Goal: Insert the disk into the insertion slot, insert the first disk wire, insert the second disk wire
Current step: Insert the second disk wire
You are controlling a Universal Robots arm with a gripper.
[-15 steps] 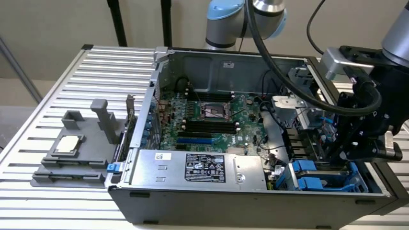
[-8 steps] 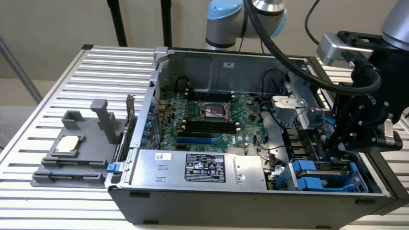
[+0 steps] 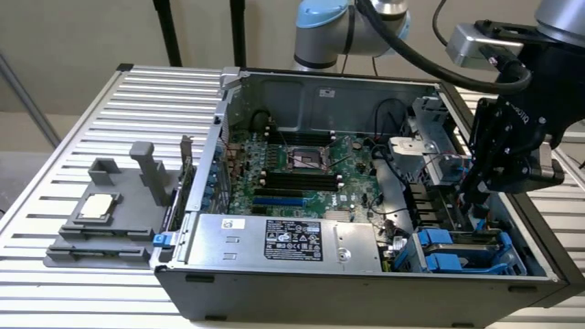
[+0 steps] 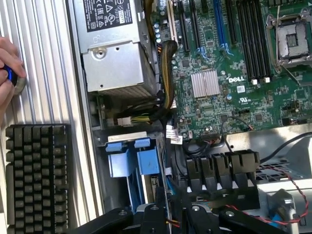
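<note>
Worktop (image 3: 92, 116): ribbed aluminium slats, pale grey, carrying every item listed.

1. Computer case (image 3: 347, 288) – one, dark grey sheet metal, boxy, lying on its side with the lid off.
2. Robot arm (image 3: 329, 31) – one, silver tubes with a pale blue joint cap, black cable looped over it, reaching in from behind the case.
3. Motherboard (image 3: 311, 178) – one, green, flat on the case floor, with an open square processor socket and rows of long black and blue slots.
4. Power supply (image 3: 274, 240) – one, silver box with a black label, along the case's near wall.
5. Insertion slot (image 3: 470, 238) – one, grey boxy cage in the case's near corner at the exterior view's right, just beside the power supply. Two blue plastic tabs (image 4: 117, 163) stand side by side at its mouth; whether either belongs to the disk cannot be told.
6. Holder block (image 3: 101, 233) – one, matt grey plastic, on the slats at the exterior view's left, carrying one square chip (image 3: 96, 207).
7. Keyboard (image 4: 36, 180) – one, black, outside the case.
8. Claw (image 3: 477, 192) (image 4: 173, 219) – black, inside the case by the wall at the exterior view's right, above the cage; apart or together cannot be told.
9. Heatsink (image 4: 204, 83) – one, small, silver, finned.
10. Person's hand (image 4: 7, 63) – one, gripping a round black object with a blue light.
</note>
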